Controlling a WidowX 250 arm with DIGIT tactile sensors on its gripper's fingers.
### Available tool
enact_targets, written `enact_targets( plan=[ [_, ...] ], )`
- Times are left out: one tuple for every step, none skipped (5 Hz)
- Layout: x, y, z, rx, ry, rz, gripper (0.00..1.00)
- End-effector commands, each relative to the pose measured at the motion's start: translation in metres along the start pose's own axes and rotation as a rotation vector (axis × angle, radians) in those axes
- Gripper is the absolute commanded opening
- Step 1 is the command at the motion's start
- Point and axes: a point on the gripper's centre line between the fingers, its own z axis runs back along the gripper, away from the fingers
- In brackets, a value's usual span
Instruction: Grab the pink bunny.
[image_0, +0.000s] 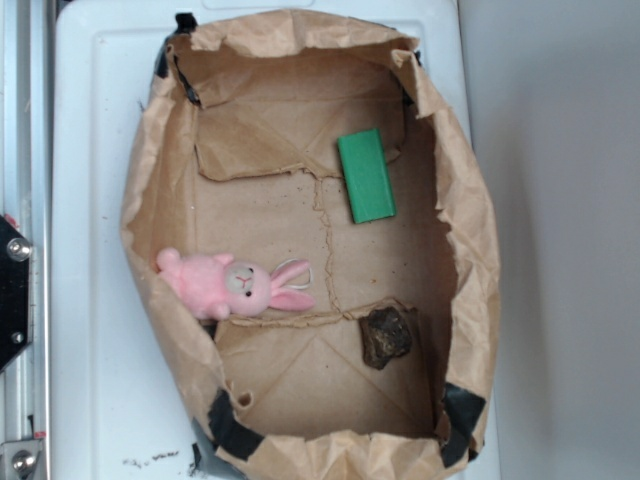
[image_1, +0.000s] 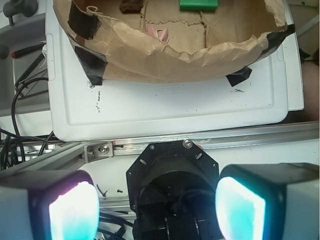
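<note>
The pink bunny (image_0: 232, 285) lies on its side at the left of the brown paper-lined bin (image_0: 150, 150), ears pointing right. In the wrist view only its pink ears (image_1: 159, 34) show over the paper rim. My gripper (image_1: 157, 205) hangs outside the bin, above the robot's black base, well short of the bunny. Its two glowing pads (image_1: 74, 212) stand far apart with nothing between them. The gripper does not show in the exterior view.
A flat green block (image_0: 366, 176) lies at the back right of the bin and a dark brown rock (image_0: 386, 336) at the front right. The crumpled paper walls stand high all round. A white tray (image_1: 175, 107) carries the bin; an aluminium rail (image_1: 210, 140) and cables (image_1: 25, 95) lie nearby.
</note>
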Motion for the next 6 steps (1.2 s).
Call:
enact_targets(
  plan=[
    [0.000,0.000,0.000,0.000,0.000,0.000,1.00],
    [0.035,0.007,-0.008,-0.003,-0.023,0.053,1.00],
    [0.068,0.024,-0.027,0.013,-0.056,0.057,1.00],
    [0.091,0.035,-0.043,-0.017,-0.068,0.045,1.00],
    [0.117,0.046,-0.062,0.041,-0.119,0.091,1.00],
    [0.138,0.042,-0.090,0.071,-0.155,0.053,1.00]
  ],
)
